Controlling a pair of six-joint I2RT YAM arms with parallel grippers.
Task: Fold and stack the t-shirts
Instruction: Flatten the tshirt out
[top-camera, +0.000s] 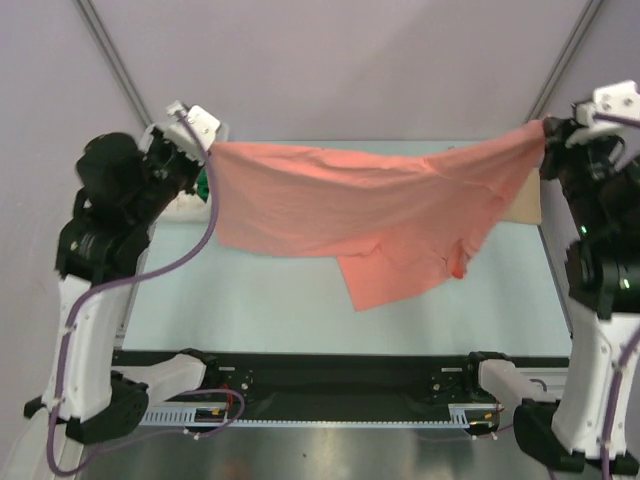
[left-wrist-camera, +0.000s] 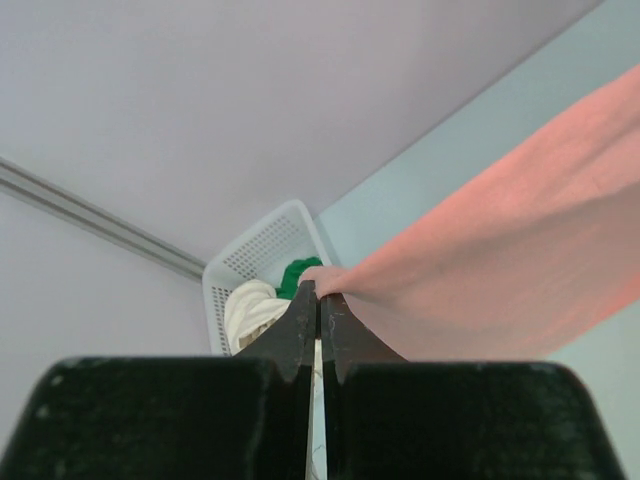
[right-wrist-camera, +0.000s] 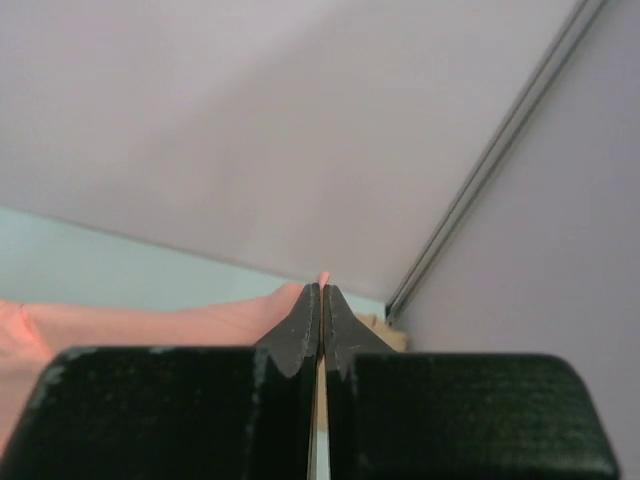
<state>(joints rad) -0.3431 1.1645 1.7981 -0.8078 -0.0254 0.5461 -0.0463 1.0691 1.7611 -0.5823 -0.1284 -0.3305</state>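
Note:
A large salmon-pink t-shirt (top-camera: 370, 205) hangs stretched in the air between both arms, its lower part sagging toward the table. My left gripper (top-camera: 207, 150) is shut on its left corner; the left wrist view shows that gripper (left-wrist-camera: 319, 285) pinching the pink cloth (left-wrist-camera: 500, 260). My right gripper (top-camera: 545, 130) is shut on the right corner, and in the right wrist view this gripper (right-wrist-camera: 321, 288) has pink cloth (right-wrist-camera: 150, 325) leading away to the left. A cream-white t-shirt (left-wrist-camera: 250, 305) and a green t-shirt (left-wrist-camera: 292, 275) lie in the basket. A tan t-shirt (top-camera: 527, 205) lies flat behind the pink one at the right.
A white lattice basket (left-wrist-camera: 265, 240) stands at the table's back left corner, also seen as the basket (top-camera: 185, 205) under the left arm. The pale blue table (top-camera: 250, 300) runs forward to a black rail at the near edge. Grey walls close the back and sides.

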